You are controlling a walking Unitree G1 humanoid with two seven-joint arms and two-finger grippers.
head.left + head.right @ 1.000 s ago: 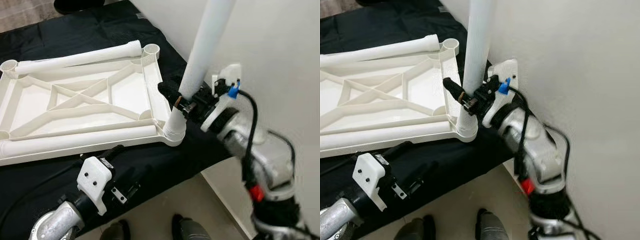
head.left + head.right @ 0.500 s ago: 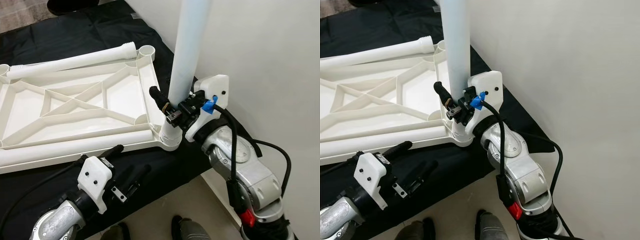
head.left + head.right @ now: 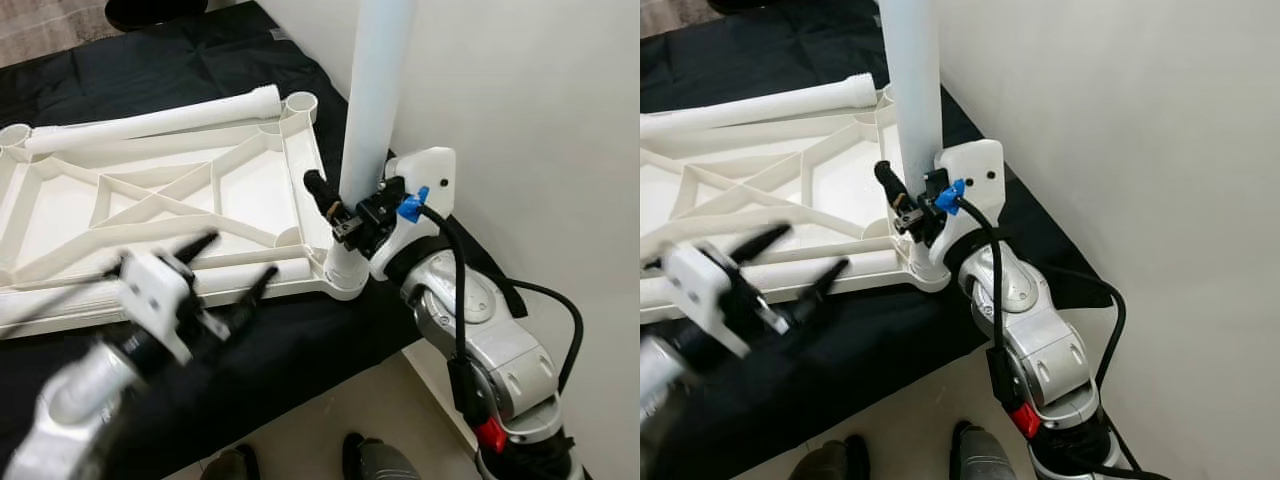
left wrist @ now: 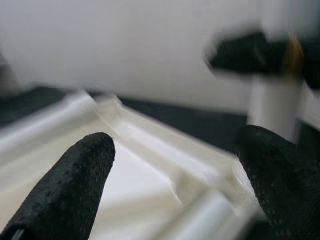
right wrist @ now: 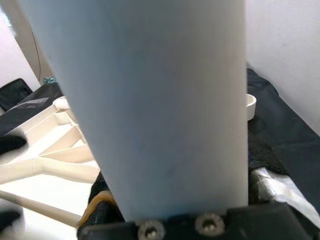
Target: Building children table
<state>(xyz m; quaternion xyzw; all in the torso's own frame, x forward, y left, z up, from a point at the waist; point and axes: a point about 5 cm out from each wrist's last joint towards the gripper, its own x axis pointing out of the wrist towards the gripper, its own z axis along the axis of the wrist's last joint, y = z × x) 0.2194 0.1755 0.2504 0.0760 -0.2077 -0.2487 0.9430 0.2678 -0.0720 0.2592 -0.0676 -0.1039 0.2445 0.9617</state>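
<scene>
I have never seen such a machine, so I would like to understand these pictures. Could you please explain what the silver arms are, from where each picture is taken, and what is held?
This is a humanoid robot with two silver arms, each ending in two long black fingers. The two wide pictures come from cameras on its head, looking down. The other two come from cameras on its wrists, looking along the fingers.

On a black cloth lies a white plastic table top, upside down, with its ribs showing. Two white legs lie loose on it. The right gripper is shut on a third leg, the upright leg, which stands in the near right corner socket.

The left gripper is blurred, with its fingers open, above the near edge of the table top.
</scene>
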